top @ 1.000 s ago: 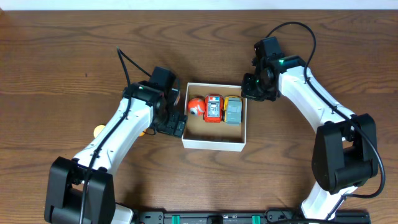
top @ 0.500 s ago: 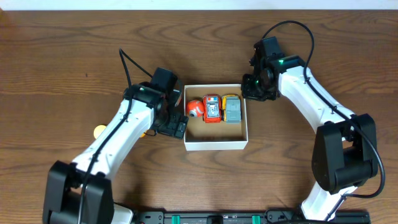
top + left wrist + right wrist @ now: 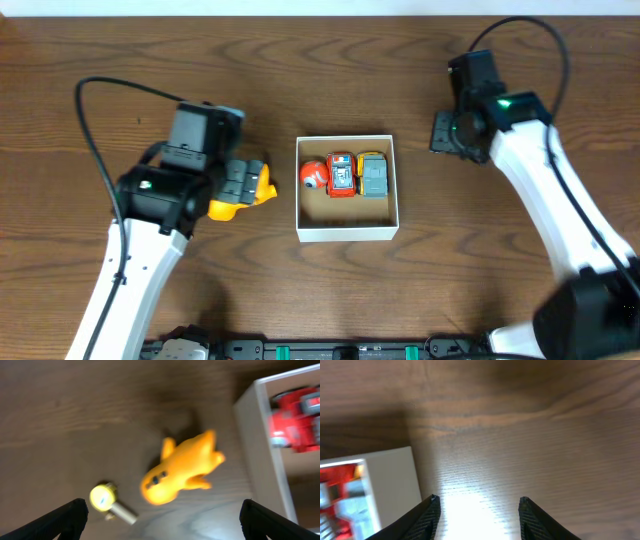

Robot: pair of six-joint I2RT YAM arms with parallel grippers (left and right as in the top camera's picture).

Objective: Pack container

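Note:
The container (image 3: 347, 235) is a small white-walled box with a tan floor, in the middle of the table. A red-orange ball toy (image 3: 314, 174), a red car (image 3: 342, 174) and a grey-and-yellow vehicle (image 3: 373, 175) lie side by side along its far wall. A yellow toy (image 3: 182, 467) lies on the wood just left of the container wall (image 3: 260, 445). My left gripper (image 3: 240, 183) hovers over the toy, wide open with nothing between its fingers (image 3: 70, 517). My right gripper (image 3: 480, 510) is open above bare wood, right of the container wall (image 3: 390, 485).
A small yellow disc on a silver stem (image 3: 107, 500) lies on the table left of the yellow toy. The red car (image 3: 295, 420) shows over the container wall in the left wrist view.
My left arm has pulled back leftward from the container's left wall, uncovering the yellow toy. My right gripper has drawn away to the right of the container corner and its jaws have opened.

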